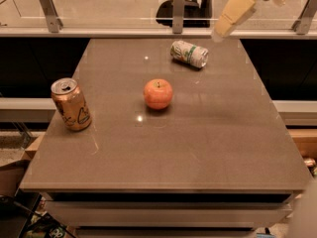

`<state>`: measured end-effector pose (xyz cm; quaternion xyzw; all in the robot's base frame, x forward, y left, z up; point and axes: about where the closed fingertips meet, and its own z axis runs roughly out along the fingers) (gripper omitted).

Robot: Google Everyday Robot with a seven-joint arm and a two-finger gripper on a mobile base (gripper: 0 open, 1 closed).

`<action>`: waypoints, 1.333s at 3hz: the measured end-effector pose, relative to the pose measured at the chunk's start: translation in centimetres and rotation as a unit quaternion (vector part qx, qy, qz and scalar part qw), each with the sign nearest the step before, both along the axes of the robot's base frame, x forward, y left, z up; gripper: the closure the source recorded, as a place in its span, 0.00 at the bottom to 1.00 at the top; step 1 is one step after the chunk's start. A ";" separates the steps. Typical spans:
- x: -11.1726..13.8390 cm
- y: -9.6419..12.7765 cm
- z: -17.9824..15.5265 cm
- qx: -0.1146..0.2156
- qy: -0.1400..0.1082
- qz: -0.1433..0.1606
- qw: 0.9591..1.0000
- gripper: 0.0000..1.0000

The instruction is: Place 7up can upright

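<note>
Brown and shiny, the table (pixel 198 148) fills most of the camera view, and behind it runs a glass wall with metal posts (pixel 179 9). The 7up can (pixel 189 53) lies on its side near the far edge of the table, a bit to the right of the middle, and it sits slanted with one shiny end toward the right. An apple (pixel 158 93) sits near the middle, apart from it. A gold can (pixel 72 104) stands up near the left edge, well apart from both. The gripper (pixel 218 32) hangs in the air at the top right, just past the far edge and close to the 7up can but not touching it. It holds nothing, and it is spread wide open. The job looks like it has not really started, since the 7up can is lying down. A round can rolls easily, so a small bump from the side could send it off the far edge or toward the apple. If the gripper comes down crooked, the can could slip out and tip over again when stood up.
</note>
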<state>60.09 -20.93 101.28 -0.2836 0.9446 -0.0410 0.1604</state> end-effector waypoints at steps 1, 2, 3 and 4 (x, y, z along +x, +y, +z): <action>1.4 0.8 -1.4 0.011 0.015 -0.010 1.000 0.00; 2.7 1.6 -3.2 0.023 0.032 0.000 0.999 0.00; 4.4 2.1 -4.3 0.022 0.031 0.034 0.999 0.00; 6.0 2.1 -5.2 0.016 0.027 0.087 0.996 0.00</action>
